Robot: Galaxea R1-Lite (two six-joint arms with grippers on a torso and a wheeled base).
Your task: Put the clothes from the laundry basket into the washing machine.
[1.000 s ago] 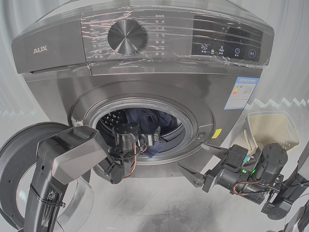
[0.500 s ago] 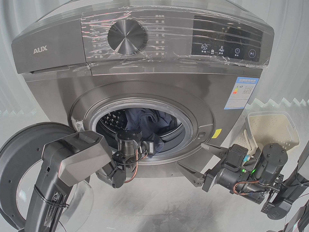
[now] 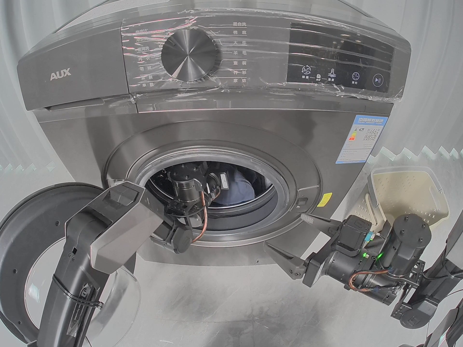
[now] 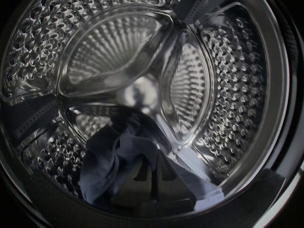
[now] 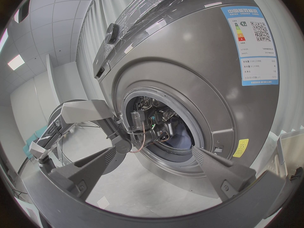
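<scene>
— Left hand (image 4: 154, 170)?
— Just inside the drum (image 4: 240, 79), clenched on the navy clothes (image 4: 107, 162), which lie low in the drum.
— And the right hand (image 3: 285, 232)?
— Released, spread wide, low before the washing machine (image 3: 217, 121), under its round opening. The cream laundry basket (image 3: 410, 193) stands at the machine's right side, and the door (image 3: 29, 227) is swung open on the left.

Bright, even overhead light falls on the washer (image 3: 217, 121); a ceiling panel (image 5: 15, 61) glows in the right wrist view. Glare streaks the film (image 3: 251, 49) over the controls and the floor (image 3: 231, 304). The drum (image 4: 221, 79) is dim and glinting, its cloth (image 4: 104, 162) in shadow. Wide lenses bend edges; wrist-view corners go black.
</scene>
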